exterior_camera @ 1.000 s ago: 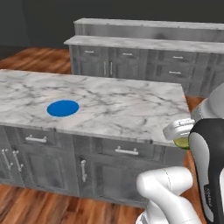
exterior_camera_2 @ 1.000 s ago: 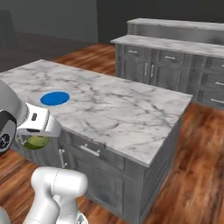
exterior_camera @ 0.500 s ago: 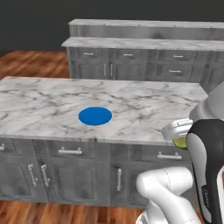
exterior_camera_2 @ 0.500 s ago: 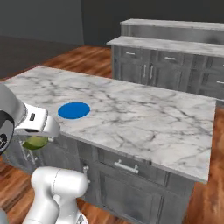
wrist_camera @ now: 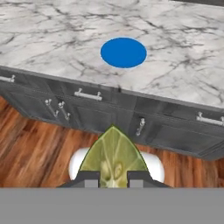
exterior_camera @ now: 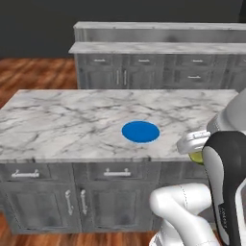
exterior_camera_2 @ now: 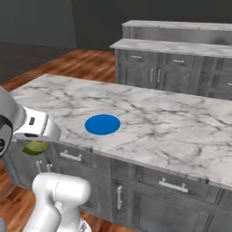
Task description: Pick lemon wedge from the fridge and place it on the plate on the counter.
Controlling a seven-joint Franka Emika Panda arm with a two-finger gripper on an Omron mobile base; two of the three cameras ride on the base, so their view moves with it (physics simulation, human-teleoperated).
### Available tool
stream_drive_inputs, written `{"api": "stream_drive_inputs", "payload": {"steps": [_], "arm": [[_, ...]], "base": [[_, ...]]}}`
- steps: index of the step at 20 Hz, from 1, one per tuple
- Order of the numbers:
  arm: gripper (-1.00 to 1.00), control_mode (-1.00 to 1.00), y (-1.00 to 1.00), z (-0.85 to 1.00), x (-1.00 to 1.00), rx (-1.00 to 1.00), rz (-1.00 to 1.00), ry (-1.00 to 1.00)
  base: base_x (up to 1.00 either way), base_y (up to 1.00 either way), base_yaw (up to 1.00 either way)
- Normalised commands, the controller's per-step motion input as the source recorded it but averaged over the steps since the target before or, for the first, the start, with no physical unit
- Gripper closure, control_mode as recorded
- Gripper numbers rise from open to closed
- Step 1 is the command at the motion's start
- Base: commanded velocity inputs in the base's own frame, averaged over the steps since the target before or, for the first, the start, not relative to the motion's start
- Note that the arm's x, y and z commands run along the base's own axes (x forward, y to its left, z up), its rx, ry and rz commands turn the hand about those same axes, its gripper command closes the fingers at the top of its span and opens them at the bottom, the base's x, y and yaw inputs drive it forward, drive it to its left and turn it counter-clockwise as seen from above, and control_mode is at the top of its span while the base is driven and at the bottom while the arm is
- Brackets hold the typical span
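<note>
While the counter (exterior_camera: 62, 125) spreads its white-and-grey marble top over grey cabinets with metal handles, the blue plate (exterior_camera: 140, 131) lies flat on it close to the front edge, nearer the right end in the left base view, with nothing on it. Off that front edge and lower than the top, the gripper (wrist_camera: 113, 177) has its fingers clenched on the lemon wedge (wrist_camera: 113, 154), whose pointed end aims toward the cabinets, well apart from the plate.
</note>
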Motion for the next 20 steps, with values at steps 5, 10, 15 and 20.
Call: {"api": "stream_drive_inputs", "payload": {"steps": [5,10,15,20], "arm": [[1.00,1.00,0.00,0.00,0.00,0.00,0.00,0.00],[1.00,1.00,0.00,0.00,0.00,0.00,0.00,0.00],[1.00,1.00,0.00,0.00,0.00,0.00,0.00,0.00],[1.00,1.00,0.00,0.00,0.00,0.00,0.00,0.00]], "base": [[0.53,0.50,-0.24],[0.52,0.06,-0.16],[0.46,-0.06,-0.08],[0.48,0.00,-0.16]]}}
